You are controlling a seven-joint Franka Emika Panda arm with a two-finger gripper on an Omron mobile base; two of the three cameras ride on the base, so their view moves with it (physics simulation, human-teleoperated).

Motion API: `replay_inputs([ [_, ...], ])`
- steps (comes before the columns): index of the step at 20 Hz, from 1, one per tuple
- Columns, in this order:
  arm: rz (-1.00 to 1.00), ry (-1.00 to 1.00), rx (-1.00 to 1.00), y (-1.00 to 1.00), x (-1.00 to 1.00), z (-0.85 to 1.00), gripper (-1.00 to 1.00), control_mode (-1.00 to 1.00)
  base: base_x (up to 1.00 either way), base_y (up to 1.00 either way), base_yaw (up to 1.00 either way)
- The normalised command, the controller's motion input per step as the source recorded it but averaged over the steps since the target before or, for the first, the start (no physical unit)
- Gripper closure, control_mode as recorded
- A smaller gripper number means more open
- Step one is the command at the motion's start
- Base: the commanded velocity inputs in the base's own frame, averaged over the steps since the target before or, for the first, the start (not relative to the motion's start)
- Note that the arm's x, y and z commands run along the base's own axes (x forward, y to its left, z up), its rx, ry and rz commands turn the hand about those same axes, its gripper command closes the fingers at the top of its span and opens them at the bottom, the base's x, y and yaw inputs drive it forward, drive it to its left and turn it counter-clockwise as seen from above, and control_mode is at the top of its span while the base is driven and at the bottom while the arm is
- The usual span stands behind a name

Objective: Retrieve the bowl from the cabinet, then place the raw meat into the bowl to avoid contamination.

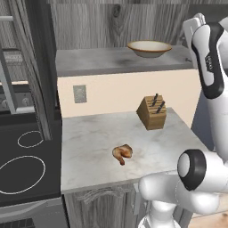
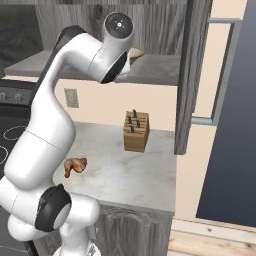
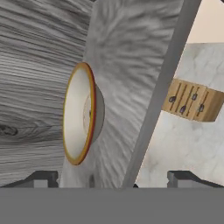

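Up close, the gripper [image 3: 113, 178] stands spread wide, holding nothing, facing the bowl [image 3: 82, 114].
Nearest on the counter [image 1: 89, 142] lies the raw meat [image 1: 122, 153], the knife block [image 1: 152, 112] behind; the bowl sits on the cabinet [image 1: 102, 60] shelf, half hidden by the arm from the right.

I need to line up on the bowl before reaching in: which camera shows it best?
The left base view: the bowl sits whole and upright on the cabinet shelf, unobstructed. The hand view shows it large but rolled sideways, with the open tool pointed toward it. In the right base view the arm hides most of it, leaving a sliver of rim.
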Motion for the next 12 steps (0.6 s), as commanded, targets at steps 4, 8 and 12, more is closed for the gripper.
replay_inputs([
  [4,0.03,0.04,0.03,0.07,0.33,-0.06,-1.00,-1.00,0.00,0.00,0.00],
  [8,0.04,0.03,0.03,0.06,0.35,-0.03,-1.00,-1.00,0.00,0.00,0.00],
  [12,0.04,0.00,0.03,0.08,0.33,-0.03,-1.00,-1.00,0.00,0.00,0.00],
])
